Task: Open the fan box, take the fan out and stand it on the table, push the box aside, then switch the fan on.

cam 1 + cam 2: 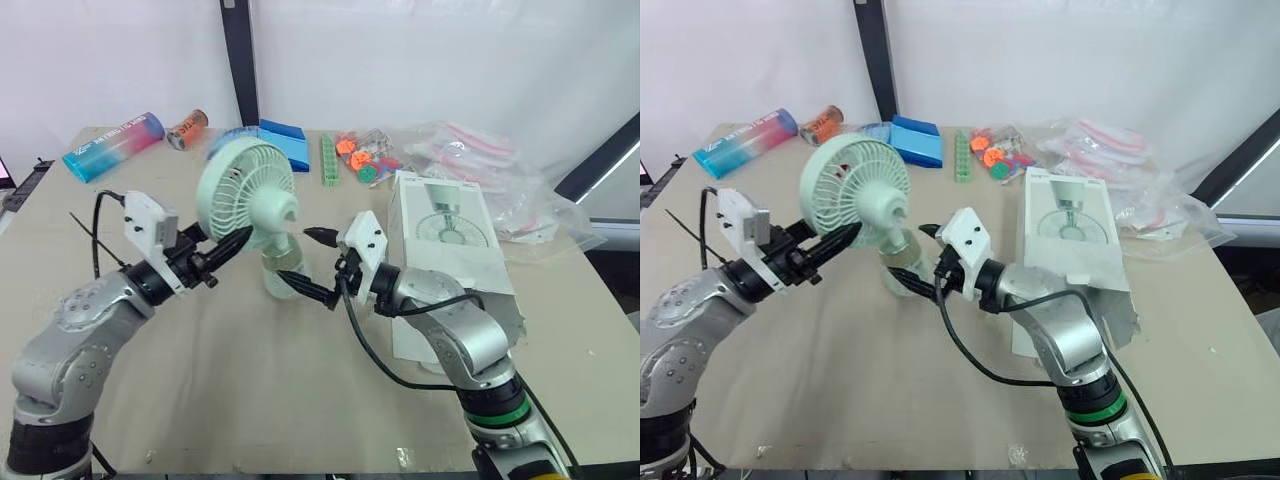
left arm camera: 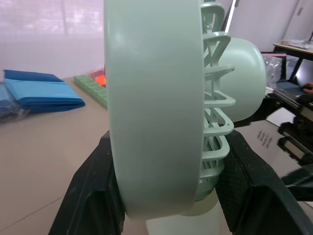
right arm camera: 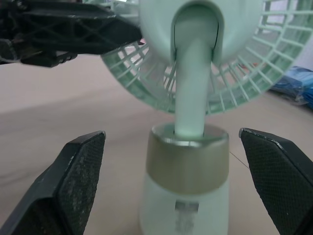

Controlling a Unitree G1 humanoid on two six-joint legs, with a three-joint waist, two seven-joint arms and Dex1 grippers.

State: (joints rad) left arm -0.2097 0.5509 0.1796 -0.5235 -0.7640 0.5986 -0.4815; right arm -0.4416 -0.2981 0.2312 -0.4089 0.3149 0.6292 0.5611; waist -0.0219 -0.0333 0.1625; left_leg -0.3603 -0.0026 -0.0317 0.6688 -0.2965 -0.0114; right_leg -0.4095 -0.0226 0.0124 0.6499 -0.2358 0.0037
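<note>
Two pincers at fan (image 1: 248, 185): my left pincer (image 1: 232, 243) pinched fan head, one finger on each face; my right pincer (image 1: 297, 258) spread wide around base, untouching. Fan stood upright mid-table (image 1: 250, 380), box (image 1: 450, 235) lying just right.

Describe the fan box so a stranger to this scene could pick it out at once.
On the tan table, look to the robot's right of the pale green fan. The fan box lies flat; unlike the clear plastic bags behind it, it is a white carton with a fan pictured on top.
</note>
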